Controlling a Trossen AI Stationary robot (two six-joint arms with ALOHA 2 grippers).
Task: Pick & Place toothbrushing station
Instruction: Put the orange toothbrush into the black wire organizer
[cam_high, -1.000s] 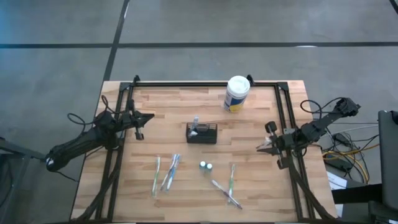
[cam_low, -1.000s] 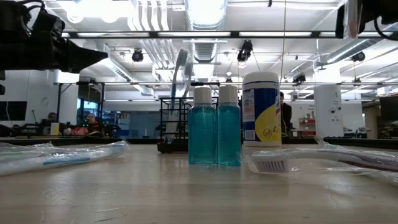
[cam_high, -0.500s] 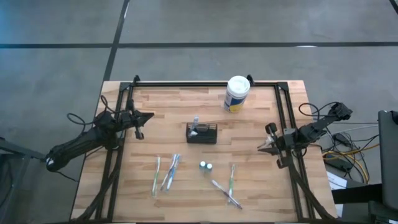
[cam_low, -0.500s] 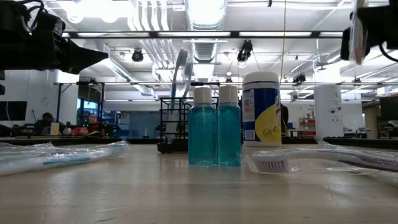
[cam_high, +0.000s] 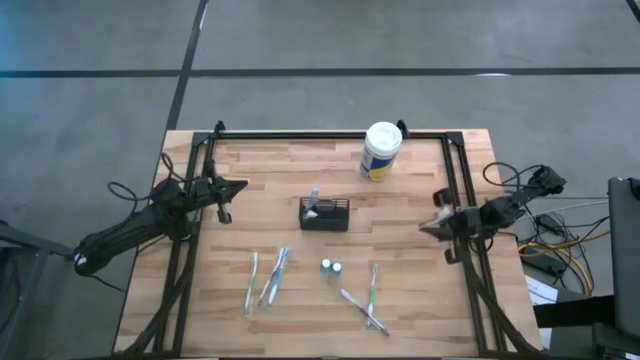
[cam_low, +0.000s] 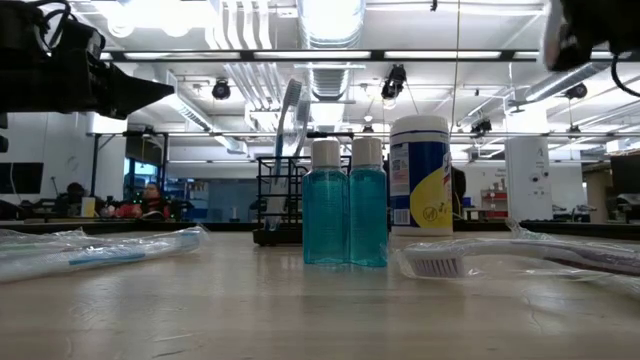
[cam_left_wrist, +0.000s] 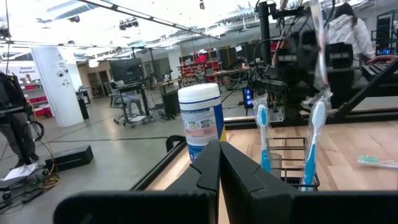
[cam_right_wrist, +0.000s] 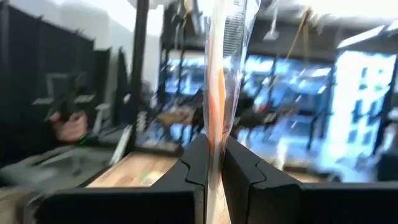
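Observation:
The toothbrushing station (cam_high: 324, 214) is a small black mesh caddy standing on its base at the table's middle. Wrapped blue toothbrushes (cam_left_wrist: 262, 134) stand upright in it. My right gripper (cam_high: 428, 228) hovers by the table's right edge, shut on a clear-wrapped orange toothbrush (cam_right_wrist: 215, 74). My left gripper (cam_high: 240, 186) waits shut and empty at the left edge; in its wrist view the fingers (cam_left_wrist: 219, 165) point toward the white canister. My right gripper pinches the lower part of the toothbrush's clear wrapper (cam_right_wrist: 215, 138) between its two fingers. The fingers come from the table's right side, slanting a little upward. The wrapped toothbrush stands upright above the fingers, lifted clear of the table.
A white canister (cam_high: 381, 150) stands at the far side of the table. Near the front lie two wrapped toothbrushes (cam_high: 265, 280), two small blue bottles (cam_high: 331, 267) and two more toothbrushes (cam_high: 368, 298). A black frame (cam_high: 330, 134) runs along the far, left and right edges.
My right gripper has shifted slightly toward the table's far edge and tipped its fingers upward, still shut on the wrapped toothbrush, which moves with it.

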